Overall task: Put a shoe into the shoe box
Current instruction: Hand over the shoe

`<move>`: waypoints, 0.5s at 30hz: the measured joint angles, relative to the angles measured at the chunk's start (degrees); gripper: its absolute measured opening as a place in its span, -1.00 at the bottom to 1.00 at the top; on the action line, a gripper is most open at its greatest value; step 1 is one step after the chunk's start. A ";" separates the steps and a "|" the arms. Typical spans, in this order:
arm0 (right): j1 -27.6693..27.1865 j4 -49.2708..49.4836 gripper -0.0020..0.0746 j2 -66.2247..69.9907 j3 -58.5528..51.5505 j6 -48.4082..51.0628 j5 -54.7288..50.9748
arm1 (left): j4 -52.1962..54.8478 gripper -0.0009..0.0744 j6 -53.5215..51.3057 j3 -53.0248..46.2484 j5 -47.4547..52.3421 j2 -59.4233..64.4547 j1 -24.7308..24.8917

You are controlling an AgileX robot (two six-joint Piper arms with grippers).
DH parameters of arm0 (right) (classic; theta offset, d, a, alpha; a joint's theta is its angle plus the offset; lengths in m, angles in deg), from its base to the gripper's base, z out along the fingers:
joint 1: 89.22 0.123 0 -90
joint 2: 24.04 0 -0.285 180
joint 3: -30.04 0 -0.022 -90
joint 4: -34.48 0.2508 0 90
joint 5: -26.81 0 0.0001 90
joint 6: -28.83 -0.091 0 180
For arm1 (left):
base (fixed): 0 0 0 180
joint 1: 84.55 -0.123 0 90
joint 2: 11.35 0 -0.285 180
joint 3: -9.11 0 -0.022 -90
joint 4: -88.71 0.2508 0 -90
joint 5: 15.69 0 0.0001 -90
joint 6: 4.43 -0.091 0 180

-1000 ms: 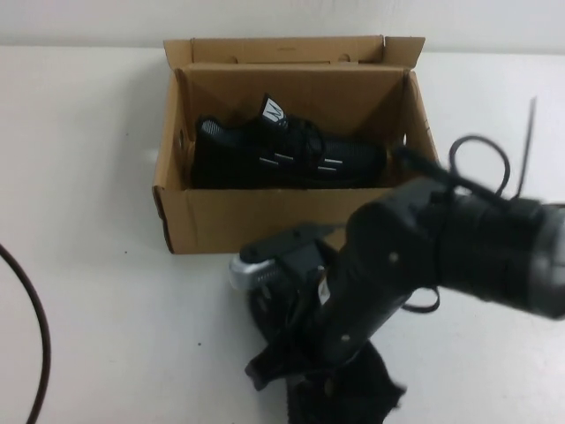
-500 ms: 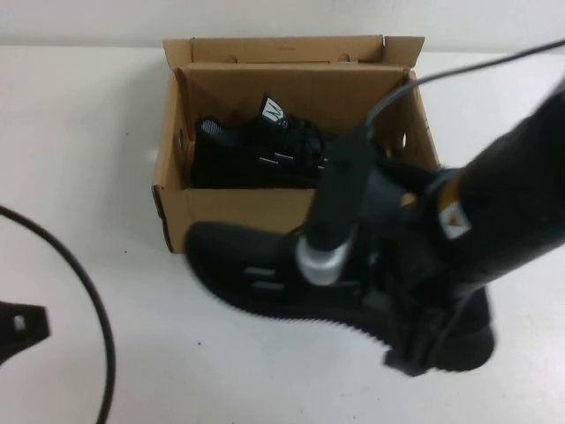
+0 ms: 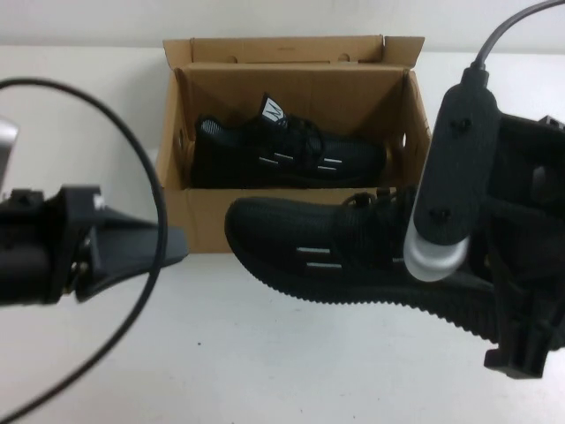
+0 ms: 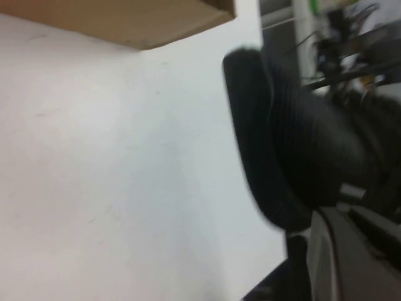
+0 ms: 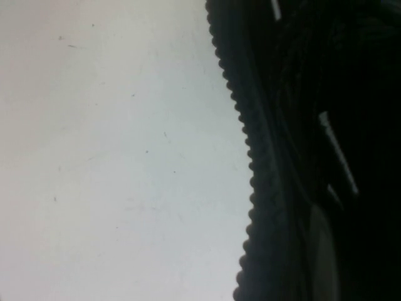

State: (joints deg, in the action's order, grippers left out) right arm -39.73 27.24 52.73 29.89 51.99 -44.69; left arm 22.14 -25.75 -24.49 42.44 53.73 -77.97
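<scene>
Overhead, a plain white table (image 3: 265,344) carries everything, with a pale wall behind it; the left wrist view shows blurred clutter past the table edge. The right gripper (image 3: 521,327) is pressed together on the heel end of the shoe (image 3: 327,252), whose toe reaches out from it toward the left gripper (image 3: 168,243), which is pressed together on nothing, level with the toe and apart from it. Beyond both grippers the shoe box (image 3: 229,221) stands open with a second shoe (image 3: 282,155) inside. That one's white tongue tag (image 3: 273,110) bears a logo too small to read.
</scene>
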 joint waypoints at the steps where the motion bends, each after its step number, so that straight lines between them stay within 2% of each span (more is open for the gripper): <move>1: 0.00 0.25 -0.97 -0.12 0.00 0.00 -0.25 | -2.26 -0.99 -0.91 0.00 -0.26 1.34 0.00; 6: 0.00 0.72 -0.97 -0.12 0.00 0.13 -0.47 | -8.33 -0.99 -4.17 0.00 -0.77 6.64 0.00; 15: 0.00 0.97 -0.97 -0.12 0.00 1.09 -0.15 | -8.66 -0.92 -6.51 0.00 2.51 12.69 0.00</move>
State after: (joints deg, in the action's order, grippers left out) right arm -39.73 28.21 52.61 29.89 53.08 -44.85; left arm 13.48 -32.26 -24.49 44.96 66.42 -77.97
